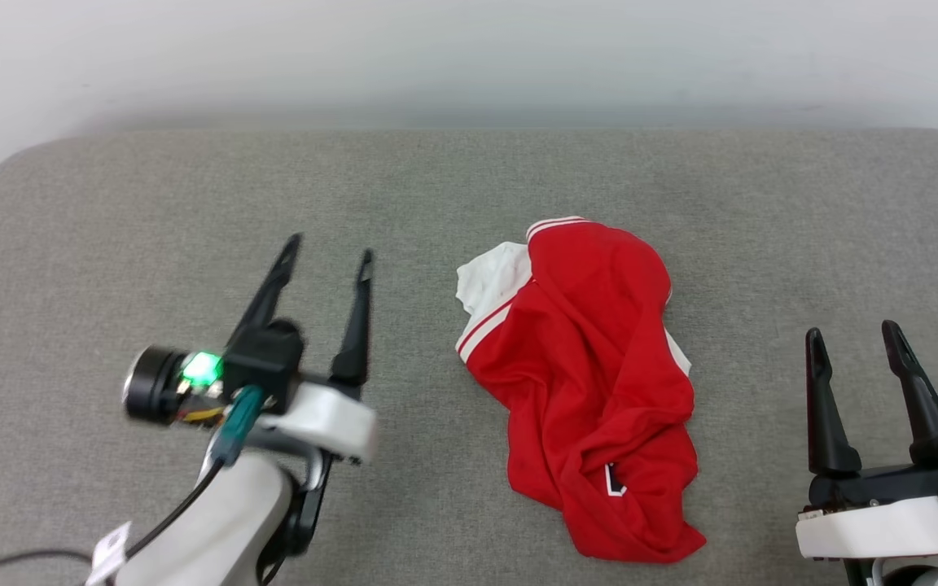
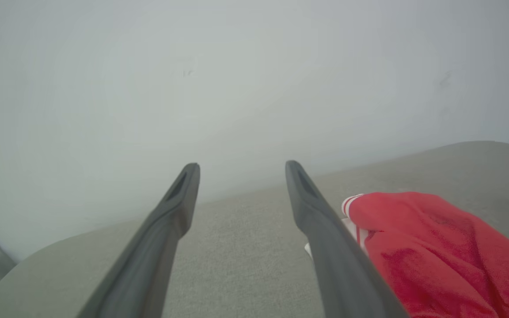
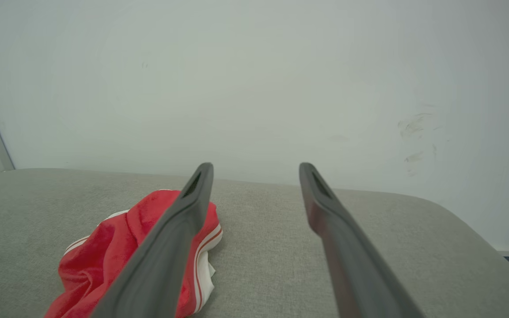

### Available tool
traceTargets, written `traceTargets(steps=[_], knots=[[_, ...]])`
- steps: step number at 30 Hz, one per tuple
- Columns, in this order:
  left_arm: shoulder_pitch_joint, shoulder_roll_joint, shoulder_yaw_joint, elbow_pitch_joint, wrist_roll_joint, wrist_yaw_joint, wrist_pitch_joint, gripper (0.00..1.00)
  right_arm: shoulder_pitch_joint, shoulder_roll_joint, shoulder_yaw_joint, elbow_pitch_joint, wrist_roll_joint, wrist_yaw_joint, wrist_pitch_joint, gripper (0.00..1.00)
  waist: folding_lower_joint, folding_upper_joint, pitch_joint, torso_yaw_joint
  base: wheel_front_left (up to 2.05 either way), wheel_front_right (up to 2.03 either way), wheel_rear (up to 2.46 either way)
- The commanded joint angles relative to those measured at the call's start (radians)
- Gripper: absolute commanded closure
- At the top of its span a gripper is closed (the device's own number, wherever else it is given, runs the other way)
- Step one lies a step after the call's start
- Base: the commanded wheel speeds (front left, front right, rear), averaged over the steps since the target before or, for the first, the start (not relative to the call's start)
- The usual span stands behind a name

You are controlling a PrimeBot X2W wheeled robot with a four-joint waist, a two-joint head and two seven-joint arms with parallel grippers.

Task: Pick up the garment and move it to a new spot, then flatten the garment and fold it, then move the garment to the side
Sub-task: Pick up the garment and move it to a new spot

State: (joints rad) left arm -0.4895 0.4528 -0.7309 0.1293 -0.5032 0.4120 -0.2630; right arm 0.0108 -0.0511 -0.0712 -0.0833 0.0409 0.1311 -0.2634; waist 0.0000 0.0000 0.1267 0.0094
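While the garment [image 1: 591, 382] lies crumpled in a heap on the grey padded surface [image 1: 151, 212], with a white sleeve and striped trim showing at its far edge, we hold our left gripper [image 1: 330, 247] off to its left, jaws spread wide with nothing between them. Our right gripper [image 1: 852, 330] sits to the garment's right, likewise wide open and empty, clear of the cloth. Near the heap's close end we see a small dark, white-edged mark in a fold, perhaps part of a print, though too little shows to read it.
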Motion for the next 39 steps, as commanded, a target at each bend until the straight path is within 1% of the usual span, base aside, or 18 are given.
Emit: traceTargets(steps=[1,2,5,8,10,15,18,22,26,27,28,31,32,36,39], knots=[[0.054,0.003,0.040,-0.025,0.016,0.012,-0.002,0.00,0.012,0.002,-0.001,-0.002,0.000,-0.001,-0.002,0.00,0.0000,0.0000,0.000,0.005,0.00,0.00,0.00],[0.084,0.008,0.067,-0.039,0.030,0.015,-0.002,0.00,0.014,0.002,-0.001,0.000,0.001,-0.001,-0.002,0.00,0.0000,0.0000,0.000,0.007,0.00,0.00,0.00],[0.178,-0.002,0.161,-0.075,0.065,0.022,-0.002,0.00,0.015,0.002,0.001,0.004,0.005,-0.001,-0.002,0.00,0.0000,0.0000,-0.001,0.012,0.00,0.00,0.00],[0.258,-0.027,0.253,-0.106,0.104,0.019,-0.002,0.00,0.019,0.002,0.002,0.009,0.011,-0.001,-0.002,0.00,0.0000,0.0000,-0.004,0.013,0.00,0.00,0.00],[0.309,-0.051,0.299,-0.121,0.130,0.007,-0.002,0.00,0.023,0.002,0.000,0.018,0.021,-0.001,-0.002,0.00,0.0000,0.0000,-0.007,0.012,0.00,0.00,0.00],[0.408,-0.108,0.402,-0.136,0.196,-0.047,-0.002,0.00,0.035,0.002,0.004,0.041,0.047,-0.001,-0.002,0.00,0.0000,0.0000,-0.026,0.005,0.00,0.00,0.00],[0.455,-0.141,0.457,-0.132,0.227,-0.093,-0.002,0.00,0.049,0.002,0.006,0.052,0.071,-0.001,-0.002,0.00,0.0000,0.0000,-0.039,0.001,0.00,0.00,0.00],[0.510,-0.178,0.510,-0.129,0.268,-0.153,-0.002,0.00,0.073,0.002,0.008,0.063,0.091,-0.001,-0.002,0.00,0.0000,0.0000,-0.053,-0.006,0.00,0.00,0.00],[0.552,-0.217,0.551,-0.119,0.304,-0.199,-0.003,0.00,0.100,0.002,0.006,0.073,0.116,-0.001,-0.002,0.00,0.0000,0.0000,-0.067,-0.007,0.00,0.00,0.00],[0.552,-0.217,0.551,-0.119,0.304,-0.199,-0.003,0.00,0.100,0.002,0.006,0.073,0.116,-0.001,-0.002,0.00,0.0000,0.0000,-0.067,-0.007,0.00,0.00,0.00],[0.569,-0.236,0.564,-0.110,0.320,-0.221,-0.003,0.00,0.109,0.002,0.002,0.075,0.127,-0.001,-0.002,0.00,0.0000,0.0000,-0.073,-0.005,0.00,0.00,0.00],[0.582,-0.259,0.584,-0.100,0.342,-0.249,-0.003,0.00,0.126,0.002,0.001,0.080,0.137,-0.001,-0.002,0.00,0.0000,0.0000,-0.081,-0.003,0.00,0.00,0.00],[0.582,-0.259,0.584,-0.100,0.342,-0.249,-0.003,0.00,0.126,0.002,0.001,0.080,0.137,-0.001,-0.002,0.00,0.0000,0.0000,-0.081,-0.003,0.00,0.00,0.00],[0.595,-0.292,0.613,-0.085,0.373,-0.288,-0.003,0.00,0.144,0.002,0.002,0.077,0.148,-0.001,-0.002,0.00,0.0000,0.0000,-0.092,0.000,0.00,0.00,0.00],[0.602,-0.301,0.626,-0.080,0.382,-0.300,-0.003,0.00,0.148,0.002,0.004,0.078,0.150,-0.001,-0.002,0.00,0.0000,0.0000,-0.095,-0.001,0.00,0.00,0.00]])
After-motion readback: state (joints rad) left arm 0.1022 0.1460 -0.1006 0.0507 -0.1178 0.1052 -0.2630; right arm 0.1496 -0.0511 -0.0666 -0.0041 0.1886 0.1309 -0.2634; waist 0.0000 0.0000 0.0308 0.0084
